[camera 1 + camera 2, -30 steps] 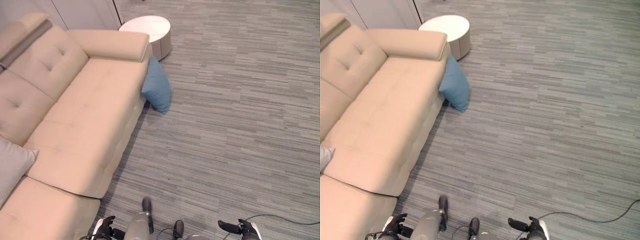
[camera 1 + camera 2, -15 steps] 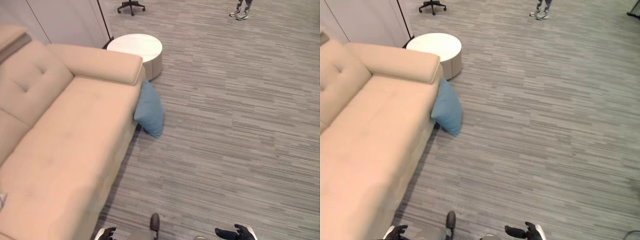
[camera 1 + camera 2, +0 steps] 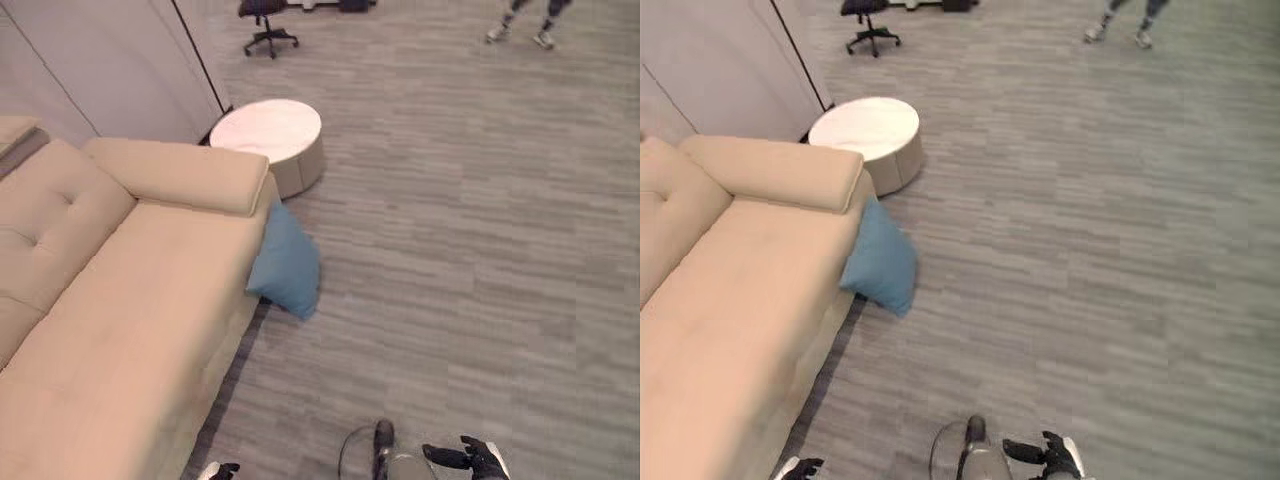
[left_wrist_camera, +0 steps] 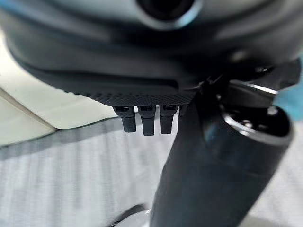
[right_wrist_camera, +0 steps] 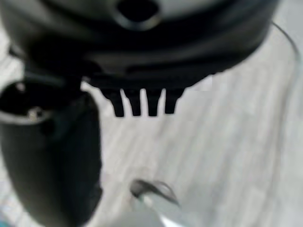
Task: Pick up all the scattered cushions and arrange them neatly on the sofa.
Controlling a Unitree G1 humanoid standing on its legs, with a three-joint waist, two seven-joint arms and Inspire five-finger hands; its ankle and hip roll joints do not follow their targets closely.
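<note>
Cushion (image 3: 287, 265) against sofa (image 3: 120, 310), seemingly leaning

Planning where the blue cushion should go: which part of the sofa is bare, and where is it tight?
The sofa seat is bare from the armrest back along the tufted backrest. It is tight where the blue cushion leans on the floor against the sofa's front corner, just short of the round white table.

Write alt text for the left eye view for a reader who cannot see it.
A blue cushion stands on the grey floor, leaning against the end of a beige sofa below its armrest. A round white side table sits beyond the sofa. The robot's right hand and left hand hang low, holding nothing.
</note>
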